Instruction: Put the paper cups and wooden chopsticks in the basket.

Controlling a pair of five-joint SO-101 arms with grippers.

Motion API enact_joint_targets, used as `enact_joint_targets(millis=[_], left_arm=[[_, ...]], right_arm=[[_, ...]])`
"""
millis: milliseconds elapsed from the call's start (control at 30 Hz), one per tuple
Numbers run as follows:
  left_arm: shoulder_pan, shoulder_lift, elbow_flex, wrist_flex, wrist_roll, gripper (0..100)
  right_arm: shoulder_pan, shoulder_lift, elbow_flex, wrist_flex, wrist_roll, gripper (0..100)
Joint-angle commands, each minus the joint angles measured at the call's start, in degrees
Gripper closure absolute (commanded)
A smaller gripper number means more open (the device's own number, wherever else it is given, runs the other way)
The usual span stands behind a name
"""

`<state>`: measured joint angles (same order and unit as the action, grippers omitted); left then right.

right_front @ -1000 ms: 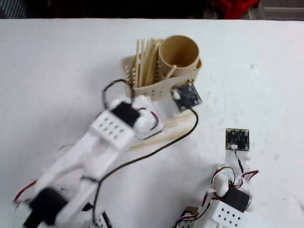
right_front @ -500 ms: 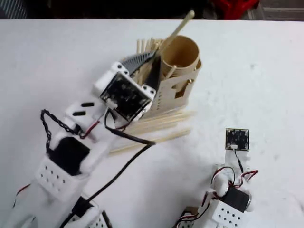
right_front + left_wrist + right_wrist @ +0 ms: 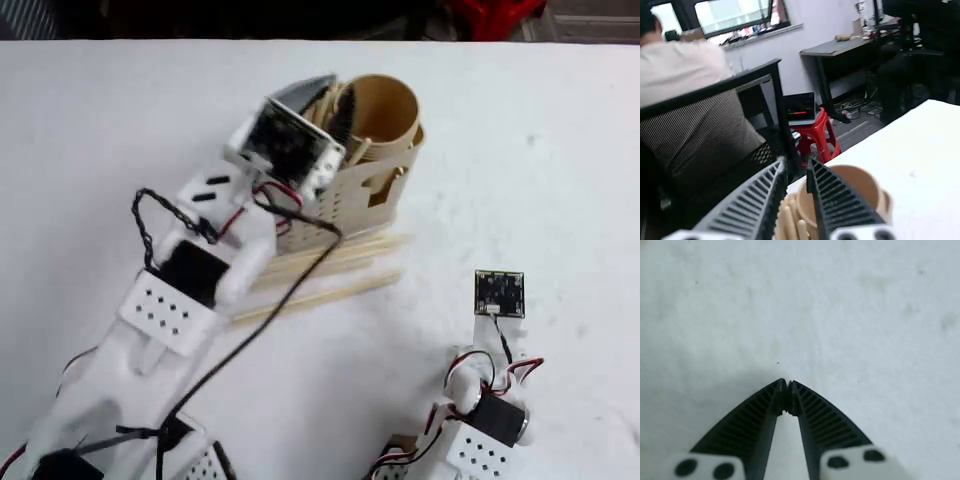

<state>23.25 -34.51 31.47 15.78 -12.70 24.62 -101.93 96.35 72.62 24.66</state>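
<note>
Where a chopstick had slanted up out of the left gripper [image 3: 796, 164] half a second earlier, none stood between its fingers at this moment. The arm had also swung farther over the basket [image 3: 372, 190], having been down by the loose chopsticks [image 3: 335, 270] a second before.

The paper cup [image 3: 385, 108] sat in the basket just beyond and beneath the left gripper's tips. The upright wooden chopsticks [image 3: 789, 222] stood in the compartment directly under its fingers. The loose chopsticks lay flat on the table [image 3: 540, 150] behind the gripper, just outside the basket's near wall and partly under the arm.

The left gripper's ribbed fingers were parted by a narrow gap with nothing pinched in it. Whether they touched the cup or the sticks could not be made out. Well apart from the basket, the right gripper [image 3: 786, 385] hung over bare table with its fingertips pressed together, holding nothing.
</note>
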Motion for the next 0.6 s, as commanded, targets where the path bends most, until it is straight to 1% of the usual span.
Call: enact_joint_targets(millis=[0, 67, 133, 233, 333, 400, 433, 467, 500, 567], left_arm=[[-2.51, -0.13, -3.52, -1.23, 2.55, 91], [-2.59, -0.13, -3.16, -1.05, 2.55, 91], [-2.59, -0.13, -3.25, 2.73, 2.55, 91], [-1.45, -0.31, -3.96, 12.92, 2.46, 91], [0.66, -2.42, -5.63, 27.52, 2.46, 92], [2.42, -4.18, -7.38, 36.57, 2.37, 97], [3.38, -4.97, -7.91, 39.91, 2.37, 98], [4.70, -5.49, -8.18, 42.55, 2.11, 97], [6.46, -5.58, -8.18, 44.66, 0.62, 97], [10.15, -5.23, -7.21, 47.82, -4.92, 98]], right_arm=[[0.22, -1.01, 0.53, 0.13, -0.35, 98.1], [0.22, -1.01, 0.53, 0.13, -0.35, 98.1], [0.22, -1.01, 0.53, 0.13, -0.35, 98.1], [0.22, -1.01, 0.53, 0.13, -0.35, 98.1], [0.22, -1.01, 0.53, 0.13, -0.35, 98.1], [0.22, -1.01, 0.53, 0.13, -0.35, 98.1], [0.22, -1.01, 0.53, 0.13, -0.35, 98.1], [0.22, -1.01, 0.53, 0.13, -0.35, 98.1], [0.22, -1.01, 0.53, 0.13, -0.35, 98.1], [0.22, -1.01, 0.53, 0.13, -0.35, 98.1]])
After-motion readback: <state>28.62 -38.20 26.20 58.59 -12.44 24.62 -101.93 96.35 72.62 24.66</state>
